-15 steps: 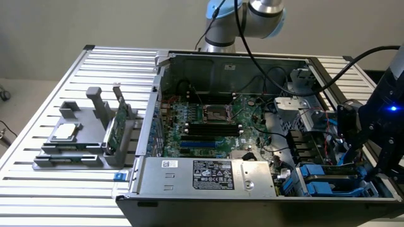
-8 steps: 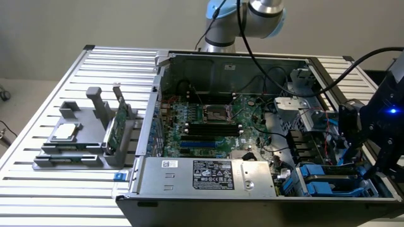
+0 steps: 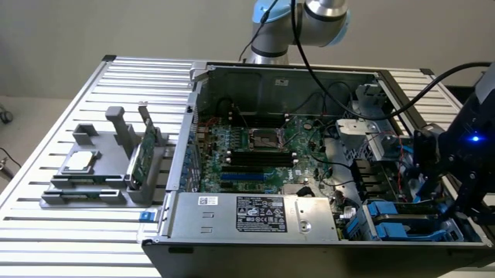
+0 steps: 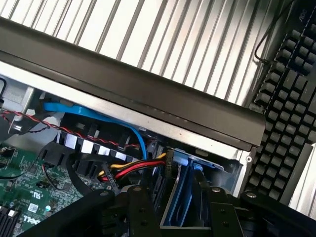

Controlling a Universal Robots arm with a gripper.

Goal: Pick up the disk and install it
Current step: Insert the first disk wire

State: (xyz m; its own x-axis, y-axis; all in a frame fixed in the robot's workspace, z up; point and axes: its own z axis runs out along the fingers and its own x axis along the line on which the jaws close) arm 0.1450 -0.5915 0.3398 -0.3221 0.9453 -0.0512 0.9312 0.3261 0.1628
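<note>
Exterior view's left: slatted tabletop [image 3: 46,231], grey holder [image 3: 85,194] carrying square chip [image 3: 81,161] and upright green card [image 3: 141,153]. Centre: open computer case [image 3: 197,87], circuit board [image 3: 255,150] inside, silver power box [image 3: 255,217] at near edge. Exterior view's right: pincer [image 3: 429,185] low over corner bay with blue carriers [image 3: 390,213]. Wrist view: pincer [image 4: 180,190] part open over blue-framed disk [image 4: 185,197], at bay mouth beside red-yellow wires [image 4: 133,168]; keyboard [image 4: 284,98] outside case wall.
</note>
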